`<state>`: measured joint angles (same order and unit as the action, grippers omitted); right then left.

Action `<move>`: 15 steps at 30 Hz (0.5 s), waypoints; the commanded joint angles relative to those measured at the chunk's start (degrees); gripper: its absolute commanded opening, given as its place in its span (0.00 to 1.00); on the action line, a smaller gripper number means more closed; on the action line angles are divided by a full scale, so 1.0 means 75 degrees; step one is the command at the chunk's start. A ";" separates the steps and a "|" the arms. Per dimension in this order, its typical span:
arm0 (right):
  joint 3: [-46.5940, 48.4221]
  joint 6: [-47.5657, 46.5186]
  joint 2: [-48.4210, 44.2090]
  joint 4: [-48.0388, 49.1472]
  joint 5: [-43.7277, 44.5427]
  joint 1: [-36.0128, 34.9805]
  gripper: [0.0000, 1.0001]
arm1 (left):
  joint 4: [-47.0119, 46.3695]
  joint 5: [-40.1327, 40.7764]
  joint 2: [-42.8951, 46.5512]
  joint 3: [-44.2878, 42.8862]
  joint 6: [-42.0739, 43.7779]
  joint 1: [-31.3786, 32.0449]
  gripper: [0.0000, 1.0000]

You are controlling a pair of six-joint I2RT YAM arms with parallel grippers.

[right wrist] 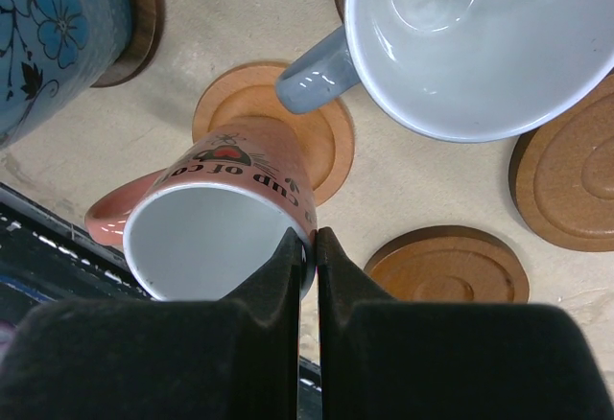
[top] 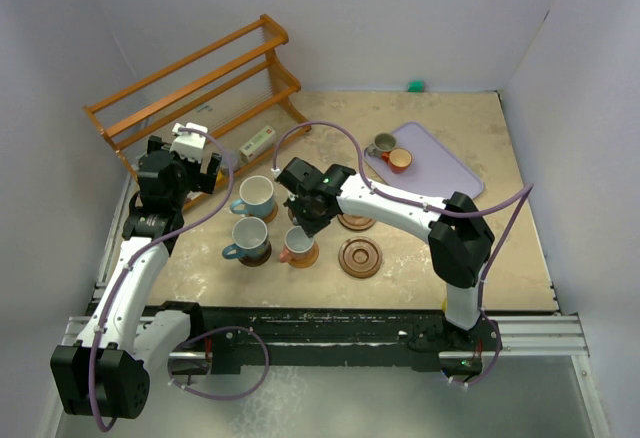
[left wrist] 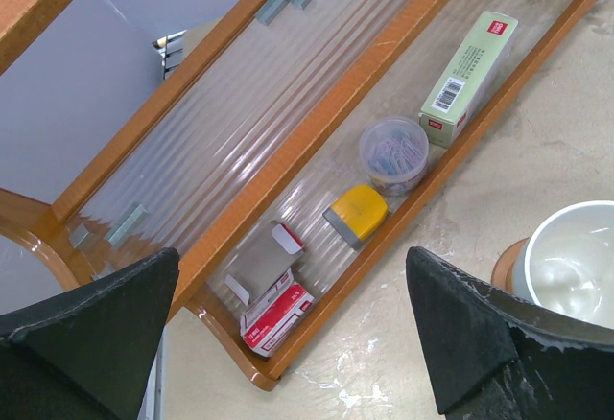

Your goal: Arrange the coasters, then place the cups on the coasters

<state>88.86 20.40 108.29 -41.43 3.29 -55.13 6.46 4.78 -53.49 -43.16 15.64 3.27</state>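
Two claws share this surface (top: 500, 248). Far left, the left claw (top: 195, 150) hangs spread wide beside a wooden rack (top: 190, 88), gripping nothing. On the rack's bottom shelf lie a red-and-white box (left wrist: 273, 307), a yellow block (left wrist: 355, 214), a clear tub (left wrist: 393, 151) of coloured clips and a green box (left wrist: 467, 80) with a barcode; their print is too small to read.

Next come a flowered blue cup (top: 248, 240) on a dark coaster (right wrist: 144, 8) and a light blue cup (top: 255, 196) on a brown coaster (left wrist: 506, 265). Just right of them the pink cup (right wrist: 216, 209) sits over a tan coaster (right wrist: 331, 147), lettered "cup of co", the rest hidden. The right claw (right wrist: 312, 247) is pinching its rim, one finger inside and one outside.

Further right lie a bare ringed coaster (top: 359, 257) and a second bare coaster (top: 357, 224) partly under the arm. Farthest right, a lavender tray (top: 445, 163) carries a grey-olive cup (top: 383, 144) and an orange cup (top: 399, 160).
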 commanded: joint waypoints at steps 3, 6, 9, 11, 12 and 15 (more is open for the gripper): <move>0.0139 0.0140 -0.0006 -0.0133 -0.0376 -0.0043 0.10 | -0.0338 -0.0007 0.0042 -0.0021 0.0001 -0.0061 0.98; 0.0125 0.0087 -0.0030 -0.0126 -0.0403 -0.0036 0.22 | -0.0334 -0.0024 0.0042 -0.0035 0.0001 -0.0061 0.98; 0.0114 0.0062 -0.0077 -0.0131 -0.0406 -0.0043 0.29 | -0.0324 -0.0027 0.0046 -0.0035 0.0012 -0.0061 0.98; 0.0111 0.0059 -0.0116 -0.0131 -0.0346 -0.0025 0.32 | -0.0319 -0.0027 0.0049 -0.0035 0.0012 -0.0061 0.98; 0.0122 0.0047 -0.0143 -0.0136 -0.0310 -0.0037 0.34 | -0.0310 -0.0027 0.0047 -0.0033 0.0007 -0.0058 0.98; 0.0160 -0.0015 -0.0215 -0.0165 -0.0255 -0.0031 0.39 | -0.0310 -0.0039 0.0044 -0.0035 0.0023 -0.0061 0.98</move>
<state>88.86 20.45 108.29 -41.50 1.37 -55.13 6.48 4.75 -53.49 -43.16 15.64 3.27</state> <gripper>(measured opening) 0.364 0.983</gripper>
